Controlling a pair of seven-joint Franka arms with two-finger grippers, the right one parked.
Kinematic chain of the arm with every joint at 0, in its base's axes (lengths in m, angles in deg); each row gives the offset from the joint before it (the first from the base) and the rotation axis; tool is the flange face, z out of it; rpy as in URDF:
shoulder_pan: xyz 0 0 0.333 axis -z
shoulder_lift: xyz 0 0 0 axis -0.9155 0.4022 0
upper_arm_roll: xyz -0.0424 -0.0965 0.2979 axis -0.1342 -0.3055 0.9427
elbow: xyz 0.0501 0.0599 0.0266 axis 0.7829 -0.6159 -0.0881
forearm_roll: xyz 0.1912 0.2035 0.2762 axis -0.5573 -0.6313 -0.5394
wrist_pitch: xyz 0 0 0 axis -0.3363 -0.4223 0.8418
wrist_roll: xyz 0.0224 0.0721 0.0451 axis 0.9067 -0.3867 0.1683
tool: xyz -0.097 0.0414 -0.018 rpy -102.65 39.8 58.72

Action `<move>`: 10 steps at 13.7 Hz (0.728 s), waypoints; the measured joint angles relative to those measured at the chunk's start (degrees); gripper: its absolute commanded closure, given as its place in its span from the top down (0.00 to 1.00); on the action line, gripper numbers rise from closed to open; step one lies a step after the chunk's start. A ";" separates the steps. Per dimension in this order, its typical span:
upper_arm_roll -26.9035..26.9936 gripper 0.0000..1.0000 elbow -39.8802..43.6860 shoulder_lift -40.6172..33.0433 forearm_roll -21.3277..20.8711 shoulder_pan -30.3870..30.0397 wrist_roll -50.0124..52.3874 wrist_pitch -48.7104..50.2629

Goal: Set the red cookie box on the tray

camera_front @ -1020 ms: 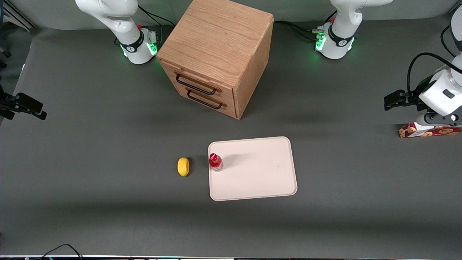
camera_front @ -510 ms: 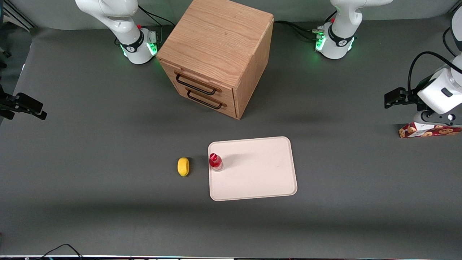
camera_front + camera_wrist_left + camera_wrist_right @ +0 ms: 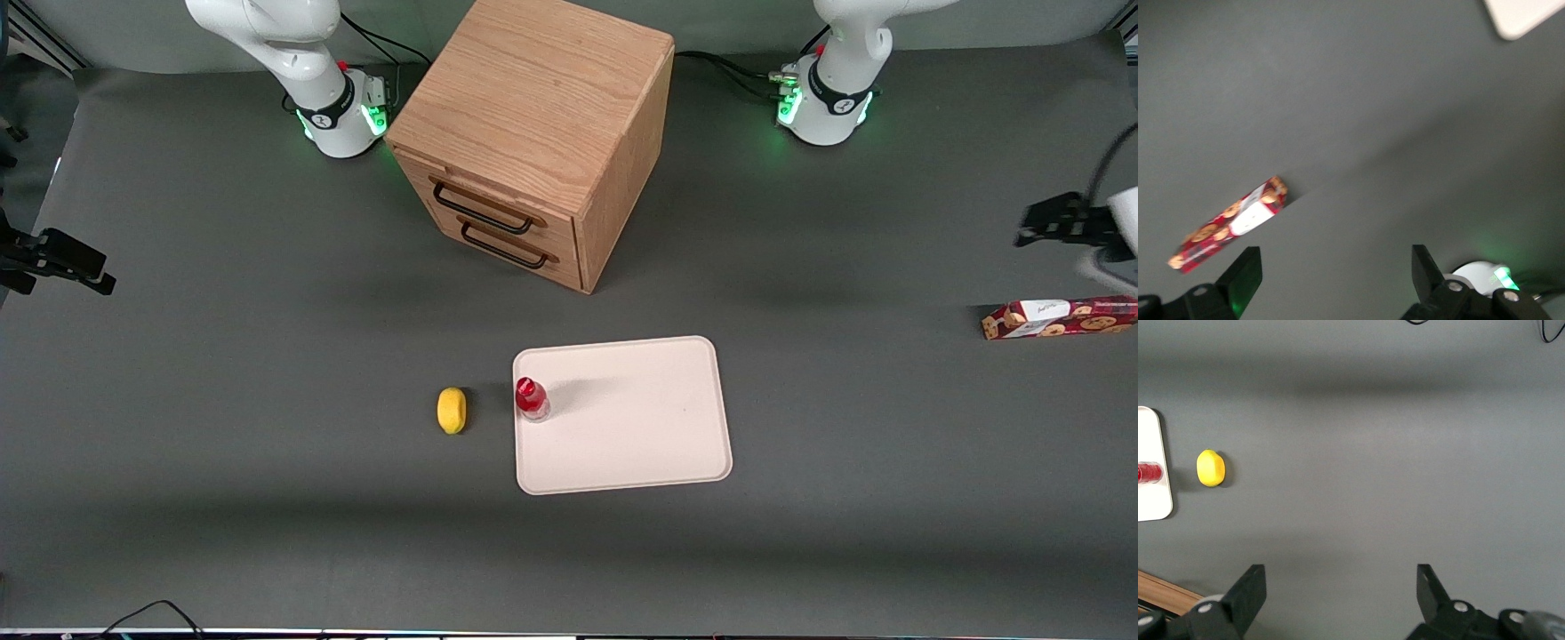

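My left gripper (image 3: 1331,270) has moved sideways away from the red cookie box (image 3: 1058,318) it hovered over a second ago; its jaws stand wide apart, holding nothing; the box lies flat on the table at the working arm's end, well apart from the tray (image 3: 640,444), so I judge the pick not yet made; a small red-capped bottle (image 3: 532,399) occupies the tray's edge; the box's white label patch carries writing I cannot read.

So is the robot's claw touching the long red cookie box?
Apart. In the left wrist view the open gripper hangs above the long dark-red cardboard cookie box, grey table showing between the jaws and the box.
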 measured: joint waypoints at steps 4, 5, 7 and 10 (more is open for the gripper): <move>0.14 1.00 -5.50 0.96 -3.02 -7.59 -18.62 -9.14; 0.15 1.00 -7.79 1.17 -3.11 -9.57 -23.33 -12.65; 0.19 1.00 -12.24 1.86 -3.15 -13.51 -32.47 -18.61; 0.15 1.00 -14.89 4.80 -3.14 -18.48 -46.51 -24.06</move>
